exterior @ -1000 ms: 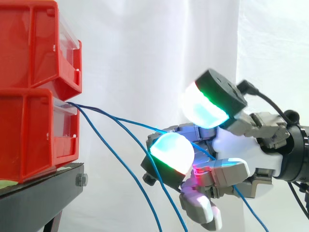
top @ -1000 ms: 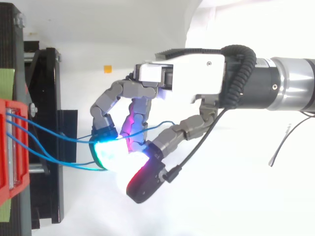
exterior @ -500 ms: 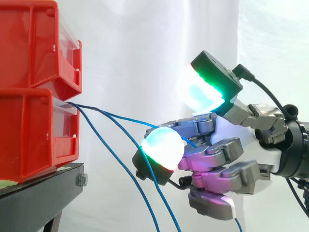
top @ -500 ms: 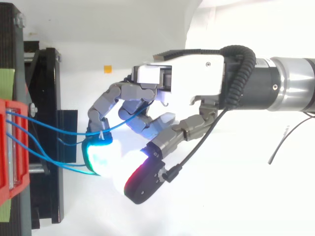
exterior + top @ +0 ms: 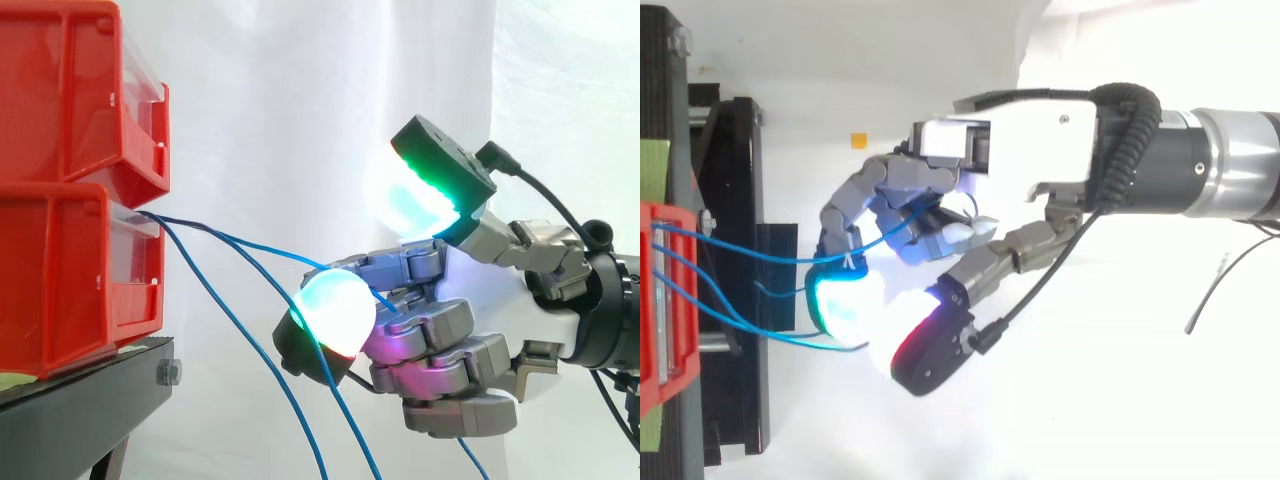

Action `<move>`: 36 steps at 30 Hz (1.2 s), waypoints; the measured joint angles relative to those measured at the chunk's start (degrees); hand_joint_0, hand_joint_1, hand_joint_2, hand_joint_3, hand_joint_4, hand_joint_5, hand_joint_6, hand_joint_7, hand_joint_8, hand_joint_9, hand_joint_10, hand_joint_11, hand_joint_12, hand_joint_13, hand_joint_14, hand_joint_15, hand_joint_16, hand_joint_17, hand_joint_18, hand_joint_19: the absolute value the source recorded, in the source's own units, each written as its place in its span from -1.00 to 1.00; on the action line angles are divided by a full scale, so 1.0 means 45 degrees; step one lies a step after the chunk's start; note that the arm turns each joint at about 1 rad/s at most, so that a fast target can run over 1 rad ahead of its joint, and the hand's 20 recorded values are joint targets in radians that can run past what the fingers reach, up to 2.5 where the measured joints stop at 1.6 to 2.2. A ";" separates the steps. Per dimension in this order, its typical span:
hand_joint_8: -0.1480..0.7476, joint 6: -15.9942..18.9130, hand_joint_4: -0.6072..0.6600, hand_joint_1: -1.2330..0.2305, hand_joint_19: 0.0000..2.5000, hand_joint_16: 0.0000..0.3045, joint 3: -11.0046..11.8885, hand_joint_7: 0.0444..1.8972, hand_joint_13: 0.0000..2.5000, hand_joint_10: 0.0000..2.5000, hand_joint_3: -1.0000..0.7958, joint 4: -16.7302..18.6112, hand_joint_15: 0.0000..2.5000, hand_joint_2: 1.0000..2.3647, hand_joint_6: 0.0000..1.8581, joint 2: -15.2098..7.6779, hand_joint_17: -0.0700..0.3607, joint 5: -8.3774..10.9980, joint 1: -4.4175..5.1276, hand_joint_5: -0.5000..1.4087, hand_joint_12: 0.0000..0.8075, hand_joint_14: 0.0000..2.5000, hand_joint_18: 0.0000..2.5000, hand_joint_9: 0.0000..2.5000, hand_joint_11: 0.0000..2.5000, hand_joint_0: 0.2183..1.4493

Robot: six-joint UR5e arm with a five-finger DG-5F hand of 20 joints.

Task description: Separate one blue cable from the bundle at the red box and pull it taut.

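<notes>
Several blue cables come out of the lower red bin (image 5: pixel 70 280) at the left and fan out toward my hand (image 5: pixel 487 292). One blue cable (image 5: pixel 260 248) runs nearly level from the bin's front into my curled fingers, which close round it. In the top view this cable (image 5: pixel 780 261) leads over a finger just behind its cyan-glowing tip (image 5: pixel 840 305) into the fist of the hand (image 5: pixel 1020 150). The other blue cables (image 5: pixel 790 338) sag below the hand and hang loose. The thumb with its green pad (image 5: pixel 425 195) stands raised above the fingers.
Two red bins are stacked on a black stand (image 5: pixel 90 400) at the left, the upper bin (image 5: pixel 70 90) overhanging the lower. A white curtain hangs behind. A small orange marker (image 5: pixel 857 139) lies on the white floor.
The fingers have curled tighter round the one blue cable, folding into a fist. The glowing fingertip has shifted slightly toward the bins and the thumb has lifted a little.
</notes>
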 measured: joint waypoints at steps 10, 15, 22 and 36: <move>0.33 0.0046 0.41 -0.01 -0.50 -0.58 -0.0005 -0.14 -0.16 1.00 -0.44 -0.0165 0.16 -1.00 0.00 0.0001 -0.01 0.0022 -0.0343 -0.69 0.29 1.00 0.12 -0.62 0.34 -0.58; 0.34 0.0049 0.41 -0.01 -0.55 -0.54 -0.0002 -0.15 -0.08 1.00 -0.44 -0.0169 0.20 -1.00 0.00 0.0002 0.05 0.0023 -0.0482 -0.68 0.38 1.00 0.17 -0.61 0.38 -0.57; 0.37 0.0049 0.44 0.00 -0.53 -0.49 -0.0005 -0.14 0.10 1.00 -0.44 -0.0173 0.20 -1.00 -0.01 -0.0005 0.14 0.0022 -0.0635 -0.68 0.54 1.00 0.39 -0.53 0.40 -0.55; 0.34 0.0162 0.41 0.02 -0.45 0.52 -0.0010 -0.06 0.25 1.00 -0.44 0.0171 0.21 -1.00 -0.02 -0.0413 0.13 0.0144 -0.0588 -0.67 0.68 1.00 0.55 -0.42 0.56 -0.42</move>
